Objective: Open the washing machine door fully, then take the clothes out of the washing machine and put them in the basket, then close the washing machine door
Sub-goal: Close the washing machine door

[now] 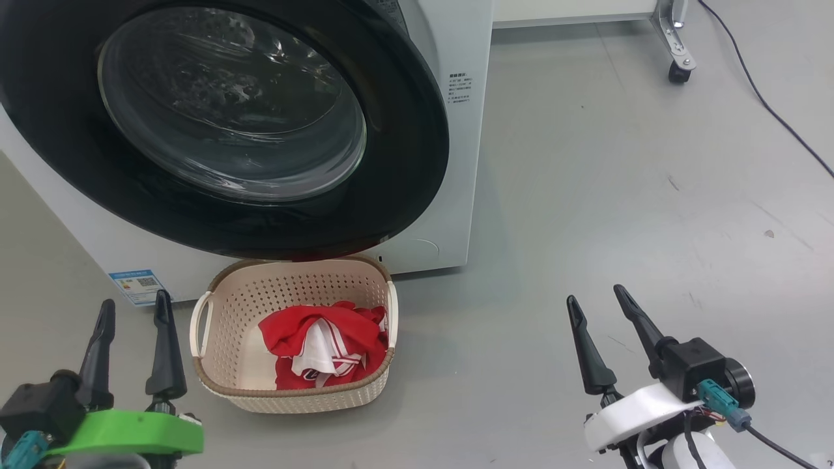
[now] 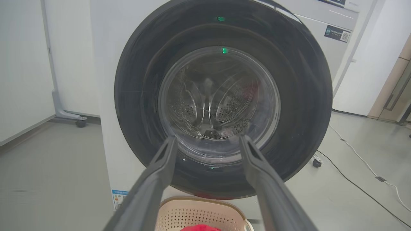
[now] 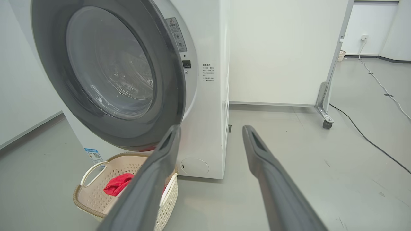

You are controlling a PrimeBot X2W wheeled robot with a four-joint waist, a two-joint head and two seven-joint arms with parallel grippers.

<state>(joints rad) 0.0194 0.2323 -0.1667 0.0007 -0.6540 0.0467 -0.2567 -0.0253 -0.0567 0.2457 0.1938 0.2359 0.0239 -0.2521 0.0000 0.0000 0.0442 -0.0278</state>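
In the head view we saw the washing machine door (image 1: 404, 163) in the upper left of the frame, its black rim around the clear glass window (image 1: 228, 104). It stood partly open, off the white front of the washing machine (image 1: 472, 195). In the right wrist view a narrow strip of this white front, with a small dark lock (image 3: 186, 64), showed just beside the right edge of the rim, so we could tell the door was not latched. Through the glass, in the left wrist view, we saw the steel drum (image 2: 224, 109) with its small holes.

The basket (image 1: 293, 286) stood on the grey floor (image 1: 619, 195) in the lower middle of the head view, below the lower edge of the door and just in front of the machine. The clothes (image 1: 319, 345) lay inside it, a red heap with white parts, toward its right side. A small blue label (image 1: 138, 285) was on the machine front, to the left of the basket.

Our left gripper (image 1: 135, 298) was at the lower left of the frame and our right gripper (image 1: 594, 294) at the lower right. Both had their two dark fingers spread wide, with nothing between them, and both were apart from the basket and the door. A black cable (image 1: 762, 98) ran over the floor in the upper right.
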